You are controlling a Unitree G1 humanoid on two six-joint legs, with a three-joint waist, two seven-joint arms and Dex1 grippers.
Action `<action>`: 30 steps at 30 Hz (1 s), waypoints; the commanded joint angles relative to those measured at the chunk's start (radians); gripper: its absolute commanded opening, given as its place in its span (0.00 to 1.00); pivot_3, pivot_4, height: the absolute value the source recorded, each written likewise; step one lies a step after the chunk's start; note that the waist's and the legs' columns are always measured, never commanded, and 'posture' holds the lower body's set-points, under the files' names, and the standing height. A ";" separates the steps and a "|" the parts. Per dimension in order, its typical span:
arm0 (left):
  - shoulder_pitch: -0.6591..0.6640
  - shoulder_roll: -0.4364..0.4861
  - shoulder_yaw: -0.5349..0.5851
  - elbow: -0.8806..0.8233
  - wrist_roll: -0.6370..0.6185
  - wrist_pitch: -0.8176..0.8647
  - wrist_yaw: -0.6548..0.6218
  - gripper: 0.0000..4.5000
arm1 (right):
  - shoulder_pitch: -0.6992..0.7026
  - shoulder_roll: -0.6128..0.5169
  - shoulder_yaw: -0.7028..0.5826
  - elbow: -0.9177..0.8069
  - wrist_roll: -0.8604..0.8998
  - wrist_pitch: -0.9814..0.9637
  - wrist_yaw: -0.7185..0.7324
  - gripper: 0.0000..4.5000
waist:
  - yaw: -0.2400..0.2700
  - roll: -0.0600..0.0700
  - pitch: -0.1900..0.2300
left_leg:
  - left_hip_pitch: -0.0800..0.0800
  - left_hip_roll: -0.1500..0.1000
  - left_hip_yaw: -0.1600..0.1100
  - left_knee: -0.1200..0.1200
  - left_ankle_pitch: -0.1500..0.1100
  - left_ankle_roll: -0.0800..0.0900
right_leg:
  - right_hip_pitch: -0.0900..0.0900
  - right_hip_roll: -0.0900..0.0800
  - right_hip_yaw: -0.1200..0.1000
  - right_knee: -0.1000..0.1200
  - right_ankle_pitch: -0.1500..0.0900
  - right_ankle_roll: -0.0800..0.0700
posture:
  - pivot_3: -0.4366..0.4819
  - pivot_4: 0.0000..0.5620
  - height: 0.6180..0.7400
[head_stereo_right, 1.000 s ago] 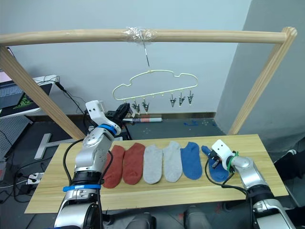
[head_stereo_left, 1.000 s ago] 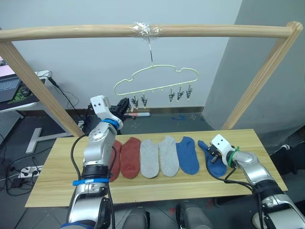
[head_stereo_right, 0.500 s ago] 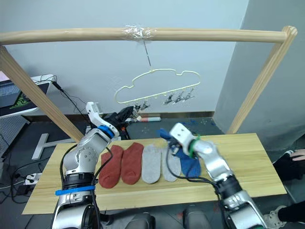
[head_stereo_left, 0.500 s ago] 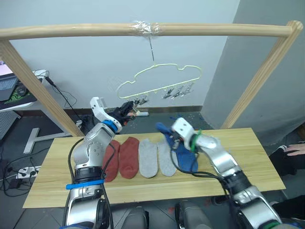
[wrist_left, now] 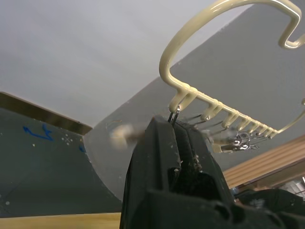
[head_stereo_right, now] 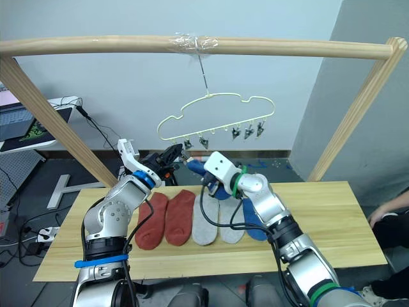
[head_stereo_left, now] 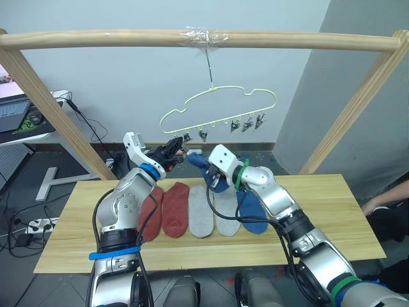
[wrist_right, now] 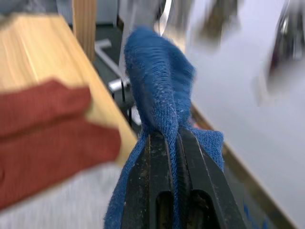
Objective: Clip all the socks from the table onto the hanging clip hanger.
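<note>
Pictured over the table [head_stereo_left: 358, 211]: right gripper [head_stereo_left: 206, 167] raised with one blue sock [wrist_right: 159, 90] pinched between its two fingers, cuff end pointing up towards the clip hanger [head_stereo_left: 220, 105]. Met there by the left gripper [head_stereo_left: 177, 147], lifted to the hanger's leftmost clip [head_stereo_right: 186, 143].

Judged to be the clipping step for the first sock. To be done well: clip pressed fully open and held steady, since the hanger hung free from the wooden pole [head_stereo_left: 192, 38] by a thin hook and looked likely to swing; sock's free edge fed squarely between the clip's teeth, deep enough for a firm bite; hold on the fabric kept until the clip had closed on it.

Right jaws nearly together, separated by no more than the thickness of the blue knit squeezed between them, loose fabric bunched above and spilling down on either side in the right wrist view. Left jaws drawn close together just under the first clip's wire; whether actually squeezing the clip could not be made out, the tips blurred there.

Left on the table: two rust-red socks [head_stereo_left: 167, 211], two light grey socks [head_stereo_left: 211, 211] and the other blue sock [head_stereo_left: 254, 214], lying side by side in a row, the red pair partly behind the left arm. No clip on the hanger yet holding a sock.
</note>
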 commanded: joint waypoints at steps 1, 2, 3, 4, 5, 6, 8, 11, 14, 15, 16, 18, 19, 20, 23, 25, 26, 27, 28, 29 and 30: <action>0.001 0.001 0.009 -0.044 -0.020 0.003 0.008 0.00 | -0.019 0.009 -0.008 -0.012 0.006 -0.021 -0.002 0.01 | 0.004 0.000 0.000 | 0.000 0.000 0.000 0.000 0.000 0.000 | 0.000 0.000 0.000 0.000 0.001 -0.001 | 0.56 0.27 1.00; 0.001 0.001 0.009 -0.044 -0.020 0.003 0.008 0.00 | -0.021 0.013 -0.009 -0.014 0.008 -0.018 -0.002 0.01 | 0.007 0.000 0.000 | -0.001 -0.001 0.001 0.000 0.000 0.000 | 0.000 0.000 0.000 -0.001 0.002 -0.004 | 0.56 0.27 1.00; 0.001 0.001 0.008 -0.044 -0.020 0.003 0.009 0.00 | -0.022 0.016 -0.009 -0.016 0.009 -0.016 -0.002 0.01 | 0.010 0.000 0.000 | -0.001 -0.001 0.001 0.000 0.000 0.000 | 0.000 -0.001 0.000 -0.001 0.002 -0.004 | 0.56 0.27 1.00; 0.001 0.001 0.007 -0.044 -0.020 0.002 0.010 0.00 | -0.022 0.018 -0.010 -0.016 0.009 -0.015 -0.002 0.01 | 0.012 0.000 0.000 | -0.001 -0.001 0.001 0.000 0.000 0.000 | 0.000 -0.001 0.000 -0.001 0.002 -0.004 | 0.56 0.27 1.00; 0.002 0.002 0.006 -0.044 -0.021 0.002 0.010 0.00 | -0.022 0.019 -0.011 -0.017 0.010 -0.014 -0.002 0.01 | 0.012 0.000 0.000 | -0.001 -0.002 0.002 0.000 0.000 0.000 | 0.000 -0.001 0.000 -0.001 0.002 -0.004 | 0.56 0.27 1.00; 0.002 0.002 0.006 -0.044 -0.022 0.002 0.011 0.00 | -0.022 0.019 -0.011 -0.017 0.009 -0.014 -0.002 0.01 | 0.012 0.000 0.000 | -0.001 -0.002 0.002 0.000 0.000 0.000 | 0.000 -0.001 0.000 -0.001 0.002 -0.004 | 0.56 0.27 1.00; -0.001 0.002 0.006 -0.041 -0.024 -0.001 0.013 0.00 | -0.022 0.022 -0.006 -0.020 0.008 -0.015 0.002 0.01 | 0.012 0.000 0.000 | -0.001 -0.001 0.001 0.000 0.000 0.000 | 0.000 -0.001 0.000 -0.001 0.002 -0.004 | 0.56 0.27 1.00; -0.007 0.005 0.009 -0.039 -0.026 -0.003 0.013 0.00 | 0.001 0.014 0.002 -0.022 0.008 -0.008 0.016 0.01 | 0.012 0.000 0.000 | -0.001 0.000 0.001 0.000 0.000 0.000 | 0.000 0.000 0.000 -0.001 0.002 -0.004 | 0.56 0.27 1.00; -0.012 0.008 0.015 -0.039 -0.030 -0.004 0.014 0.00 | 0.028 -0.001 0.002 -0.029 0.009 -0.001 0.028 0.01 | 0.012 0.000 0.000 | -0.001 -0.001 0.001 0.000 0.000 0.000 | 0.000 0.000 0.000 -0.001 0.002 -0.003 | 0.56 0.28 1.00; -0.014 0.008 0.016 -0.039 -0.032 -0.004 0.015 0.00 | 0.032 -0.003 -0.001 -0.029 0.011 0.001 0.029 0.01 | 0.012 0.000 0.000 | -0.001 -0.001 0.001 0.000 0.000 0.000 | 0.000 0.000 0.000 -0.001 0.002 -0.003 | 0.56 0.28 1.00; -0.014 0.008 0.016 -0.040 -0.033 -0.003 0.016 0.00 | 0.033 -0.001 -0.004 -0.029 0.014 0.005 0.029 0.01 | 0.012 0.000 0.000 | -0.001 -0.001 0.001 0.000 0.000 0.000 | 0.000 0.000 0.000 -0.001 0.002 -0.003 | 0.56 0.28 1.00; -0.014 0.006 0.015 -0.043 -0.034 -0.003 0.016 0.00 | 0.031 0.007 -0.012 -0.028 0.019 0.012 0.025 0.01 | 0.011 0.000 0.001 | -0.001 -0.001 0.002 0.000 0.000 0.000 | 0.000 0.000 0.000 -0.001 0.001 -0.002 | 0.56 0.28 1.00; -0.013 0.005 0.013 -0.045 -0.036 -0.002 0.014 0.00 | 0.025 0.012 -0.016 -0.027 0.020 0.012 0.021 0.01 | 0.011 0.000 0.001 | -0.001 -0.001 0.002 0.000 0.000 0.000 | 0.000 0.000 0.000 -0.001 0.001 -0.002 | 0.56 0.28 1.00; -0.013 0.004 0.012 -0.047 -0.037 -0.001 0.013 0.00 | 0.021 0.015 -0.018 -0.026 0.020 0.012 0.018 0.01 | 0.011 0.000 0.001 | -0.001 -0.001 0.002 0.000 0.000 0.000 | 0.000 0.000 0.000 -0.001 0.001 -0.002 | 0.56 0.28 1.00; -0.015 0.002 0.010 -0.047 -0.040 0.001 0.012 0.00 | 0.005 0.028 -0.022 -0.022 0.020 0.014 0.014 0.01 | 0.011 0.000 0.001 | -0.001 0.000 0.000 0.000 0.000 0.000 | 0.000 0.000 0.000 -0.001 0.000 -0.001 | 0.55 0.28 1.00; -0.017 0.003 0.009 -0.046 -0.042 0.002 0.011 0.00 | -0.006 0.037 -0.026 -0.017 0.021 0.013 0.009 0.01 | 0.011 0.000 0.002 | -0.001 0.000 0.001 0.000 0.000 0.000 | 0.000 0.000 0.000 -0.001 0.000 0.000 | 0.55 0.28 1.00; -0.017 0.003 0.008 -0.046 -0.043 0.003 0.010 0.00 | -0.012 0.042 -0.028 -0.017 0.023 0.014 0.008 0.01 | 0.011 0.000 0.002 | -0.001 0.000 0.001 0.000 0.000 0.000 | 0.000 0.000 0.000 -0.001 0.000 0.000 | 0.55 0.28 1.00; -0.016 0.003 0.007 -0.046 -0.044 0.003 0.010 0.00 | -0.015 0.045 -0.029 -0.017 0.025 0.014 0.007 0.01 | 0.011 0.000 0.002 | -0.001 -0.001 0.001 0.000 0.000 0.000 | 0.000 0.000 0.000 -0.001 0.000 0.000 | 0.55 0.28 1.00; -0.016 0.004 0.006 -0.046 -0.045 0.003 0.011 0.00 | -0.023 0.053 -0.030 -0.021 0.028 0.020 0.006 0.01 | 0.012 0.000 0.002 | -0.001 -0.001 0.001 0.000 0.000 0.000 | 0.000 0.000 0.000 -0.001 0.000 0.000 | 0.55 0.28 1.00; -0.015 0.004 0.006 -0.046 -0.045 0.002 0.011 0.00 | -0.028 0.058 -0.031 -0.024 0.031 0.024 0.005 0.01 | 0.012 0.000 0.002 | -0.001 -0.001 0.001 0.000 0.000 0.000 | 0.000 0.000 0.000 -0.001 0.000 0.000 | 0.55 0.28 1.00; -0.015 0.005 0.005 -0.046 -0.046 0.003 0.011 0.00 | -0.034 0.064 -0.034 -0.023 0.033 0.026 0.002 0.01 | 0.012 0.000 0.002 | -0.001 -0.001 0.001 0.000 0.000 0.000 | 0.000 0.000 0.000 -0.001 0.000 0.000 | 0.55 0.28 1.00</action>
